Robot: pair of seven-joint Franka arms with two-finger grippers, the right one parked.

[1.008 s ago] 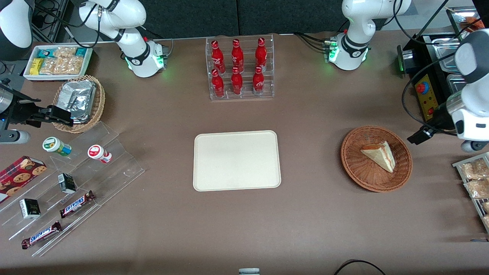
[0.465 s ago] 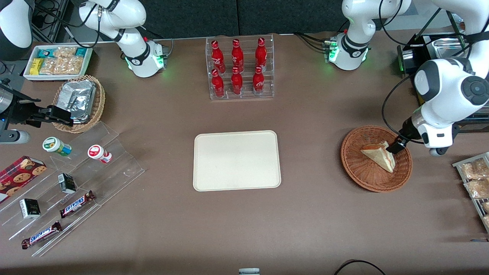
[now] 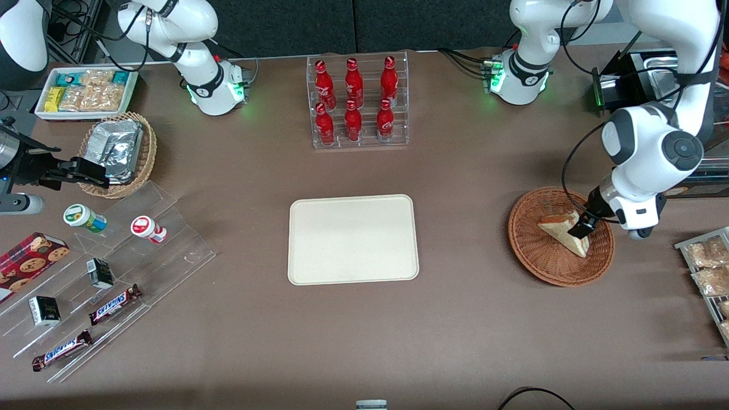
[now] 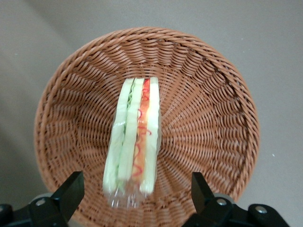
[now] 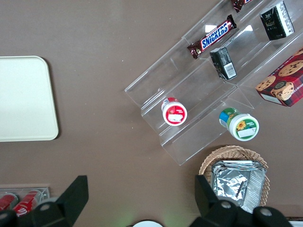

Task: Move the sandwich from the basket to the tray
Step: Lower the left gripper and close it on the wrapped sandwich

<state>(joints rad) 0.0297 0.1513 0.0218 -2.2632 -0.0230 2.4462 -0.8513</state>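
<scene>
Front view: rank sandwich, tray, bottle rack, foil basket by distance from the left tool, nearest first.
The tool is open, over the basket.
1. Sandwich: directly under the tool, in the basket.
2. Tray: mid-table.
3. Bottle rack: farther from the camera than the tray.
4. Foil basket: at the parked arm's end.

brown table (image 3: 467, 319) bearing tray (image 3: 353, 239), basket (image 3: 547, 267), gripper (image 3: 581, 228) above.

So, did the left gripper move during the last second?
Yes. The gripper came from outside the basket to over the sandwich, fingers open.
</scene>
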